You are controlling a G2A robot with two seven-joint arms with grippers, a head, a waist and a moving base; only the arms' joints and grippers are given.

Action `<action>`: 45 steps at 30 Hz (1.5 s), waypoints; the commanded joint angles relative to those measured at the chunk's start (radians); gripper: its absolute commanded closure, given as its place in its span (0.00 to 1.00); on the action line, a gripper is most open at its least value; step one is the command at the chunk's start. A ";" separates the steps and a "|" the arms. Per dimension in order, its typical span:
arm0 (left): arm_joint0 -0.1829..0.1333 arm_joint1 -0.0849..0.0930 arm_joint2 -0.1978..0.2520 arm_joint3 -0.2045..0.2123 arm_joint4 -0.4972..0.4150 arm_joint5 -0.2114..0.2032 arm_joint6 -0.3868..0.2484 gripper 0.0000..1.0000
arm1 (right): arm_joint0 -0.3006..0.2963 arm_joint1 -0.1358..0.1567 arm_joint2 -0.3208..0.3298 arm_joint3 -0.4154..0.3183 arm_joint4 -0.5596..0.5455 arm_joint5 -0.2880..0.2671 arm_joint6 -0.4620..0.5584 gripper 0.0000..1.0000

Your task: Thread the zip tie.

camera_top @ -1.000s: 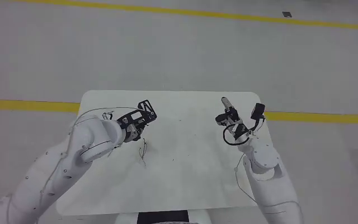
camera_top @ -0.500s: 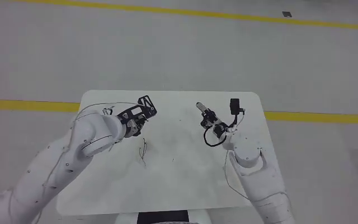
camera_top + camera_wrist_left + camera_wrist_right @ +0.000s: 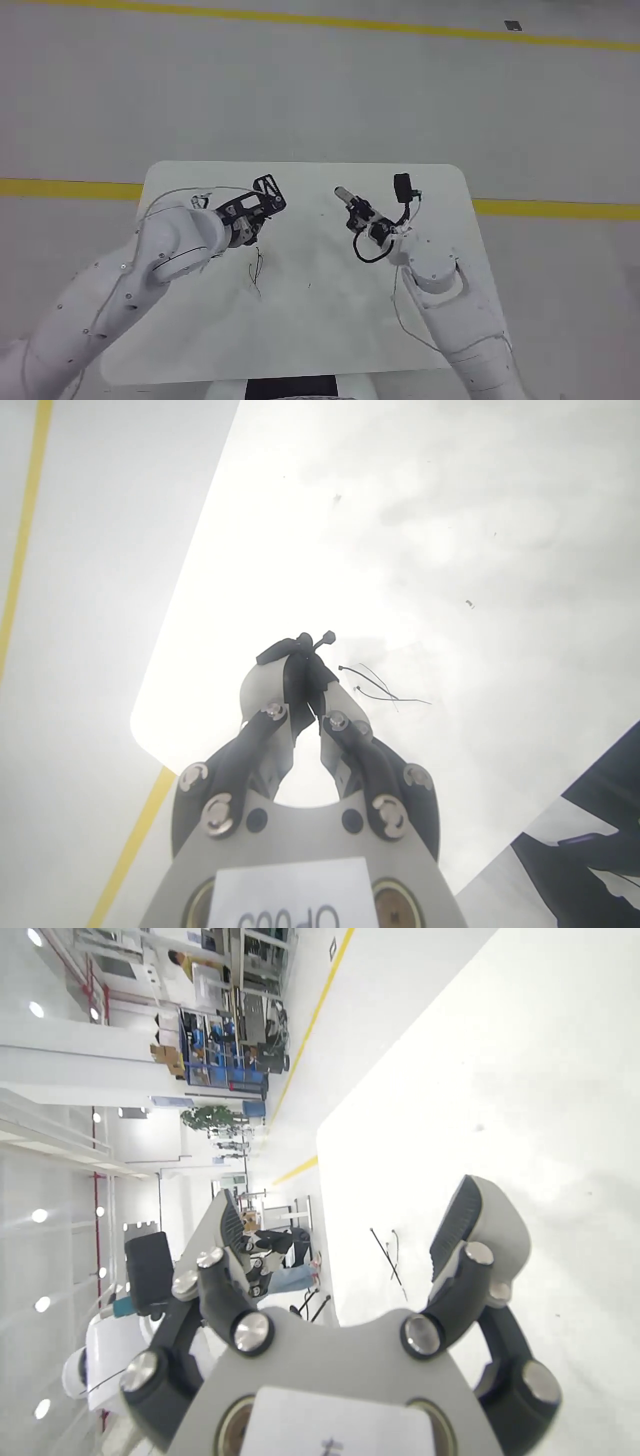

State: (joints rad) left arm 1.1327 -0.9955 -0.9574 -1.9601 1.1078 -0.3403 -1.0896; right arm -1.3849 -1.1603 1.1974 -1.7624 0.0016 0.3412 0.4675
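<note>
**Left hand**: fingertips pressed together on the zip tie. A short stub with a small head projects past the tips. The rest of the strap is hidden between the pads, so its length and run cannot be established. In the top view the tie is too small to separate from the dark fingers.

**Loose ties** on the desk: thin strands crossing one another; count uncertain, two or three. From the top view they are a faint dark scribble.

**Dark angular shape**: cut off by the edge of the left wrist view, unidentified.
</note>
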 commanded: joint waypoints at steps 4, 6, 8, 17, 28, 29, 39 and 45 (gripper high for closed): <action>-0.033 0.002 0.041 0.021 -0.001 0.000 0.023 1.00 | 0.097 -0.016 -0.080 0.084 0.029 -0.001 0.058 0.00; -0.040 0.004 0.051 0.031 -0.013 0.000 0.035 1.00 | 0.128 -0.024 -0.106 0.133 0.052 -0.001 0.064 0.00; -0.047 0.007 0.058 0.037 -0.027 0.000 0.043 1.00 | 0.149 -0.030 -0.122 0.164 0.078 -0.001 0.063 0.00; -0.048 0.008 0.060 0.040 -0.027 0.002 0.049 1.00 | 0.157 -0.033 -0.128 0.177 0.102 -0.001 0.061 0.00; -0.058 0.000 0.094 0.086 0.010 0.019 0.099 1.00 | 0.157 -0.034 -0.130 0.209 0.245 -0.001 0.213 0.00; -0.059 -0.001 0.095 0.090 0.010 0.020 0.097 1.00 | 0.160 -0.034 -0.133 0.213 0.250 -0.001 0.223 0.00; -0.065 -0.002 0.100 0.099 0.012 0.029 0.081 1.00 | 0.170 -0.033 -0.150 0.228 0.254 -0.001 0.236 0.00; -0.065 -0.002 0.100 0.099 0.012 0.029 0.081 1.00 | 0.162 -0.037 -0.164 0.227 0.276 -0.030 0.235 0.00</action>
State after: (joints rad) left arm 1.0679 -0.9977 -0.8573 -1.8607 1.1193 -0.3113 -1.0083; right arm -1.2246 -1.1965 1.0348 -1.5385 0.2726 0.3145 0.7001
